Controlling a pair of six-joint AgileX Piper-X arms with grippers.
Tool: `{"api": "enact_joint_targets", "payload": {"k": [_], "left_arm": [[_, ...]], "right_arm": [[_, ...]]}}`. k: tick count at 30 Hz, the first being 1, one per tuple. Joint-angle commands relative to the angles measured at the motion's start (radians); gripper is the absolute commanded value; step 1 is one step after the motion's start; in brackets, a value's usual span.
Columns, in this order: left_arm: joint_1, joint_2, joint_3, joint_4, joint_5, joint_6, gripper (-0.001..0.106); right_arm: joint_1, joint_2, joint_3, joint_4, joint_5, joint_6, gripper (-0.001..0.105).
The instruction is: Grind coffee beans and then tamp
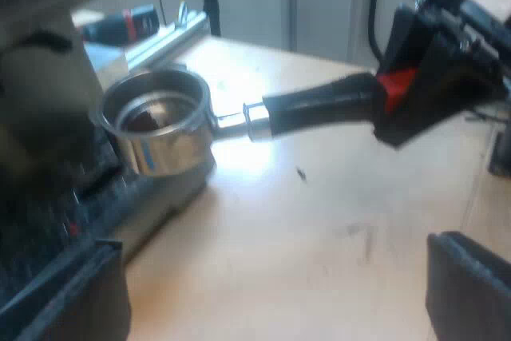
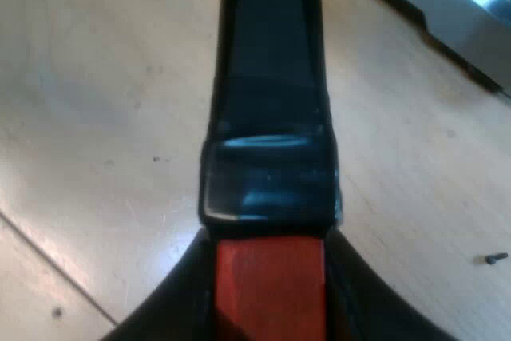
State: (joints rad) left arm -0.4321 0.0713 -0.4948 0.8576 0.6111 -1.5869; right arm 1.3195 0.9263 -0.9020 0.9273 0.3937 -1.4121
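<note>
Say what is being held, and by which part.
The right gripper holds the metal holder by the red end of its handle.

I'm watching the handle (image 2: pixel 270 77) running past the edge, my right pincer (image 2: pixel 270 309) covering part of its red end.

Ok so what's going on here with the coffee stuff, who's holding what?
The right gripper is shut on the red end of the metal holder, on its dark handle. It holds the holder roughly level over the wooden table, with the basket right at the front of the espresso machine. Some dark coffee grounds sit in the basket; whether they are tamped I cannot tell. The left gripper is open, holds nothing and hovers nearby.
</note>
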Motion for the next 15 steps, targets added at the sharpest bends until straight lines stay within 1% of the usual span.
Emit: {"api": "enact_joint_targets", "payload": {"k": [1,3,5,6,7,10,12,14,15], "left_arm": [[-0.004,-0.01,-0.005,0.09,-0.019,-0.009,0.078],[-0.004,-0.01,-0.005,0.115,-0.036,-0.009,0.078],[-0.004,-0.01,-0.003,0.113,-0.062,-0.009,0.078],[-0.004,-0.01,-0.003,0.108,-0.063,-0.009,0.078],[-0.004,-0.01,-0.003,0.101,-0.062,-0.009,0.078],[-0.004,-0.002,-0.003,0.103,-0.062,-0.009,0.078],[-0.004,0.011,0.001,0.103,-0.062,-0.009,0.078],[-0.004,0.044,0.009,0.099,-0.062,-0.009,0.078],[-0.004,0.053,0.01,0.097,-0.062,-0.009,0.078]], "right_arm": [[-0.001,-0.013,0.009,-0.043,0.002,-0.087,0.0],[-0.001,-0.013,0.033,-0.071,-0.013,-0.12,0.0],[-0.001,-0.013,0.085,-0.122,-0.038,-0.138,0.0],[-0.001,-0.013,0.096,-0.138,-0.039,-0.138,0.0],[-0.003,-0.013,0.129,-0.171,-0.039,-0.138,0.0],[-0.005,-0.01,0.214,-0.255,-0.039,-0.131,0.0],[-0.007,-0.005,0.251,-0.294,-0.039,-0.117,0.0],[-0.024,0.004,0.298,-0.33,-0.043,-0.073,0.0],[-0.027,0.006,0.304,-0.343,-0.045,-0.068,0.0]]}}
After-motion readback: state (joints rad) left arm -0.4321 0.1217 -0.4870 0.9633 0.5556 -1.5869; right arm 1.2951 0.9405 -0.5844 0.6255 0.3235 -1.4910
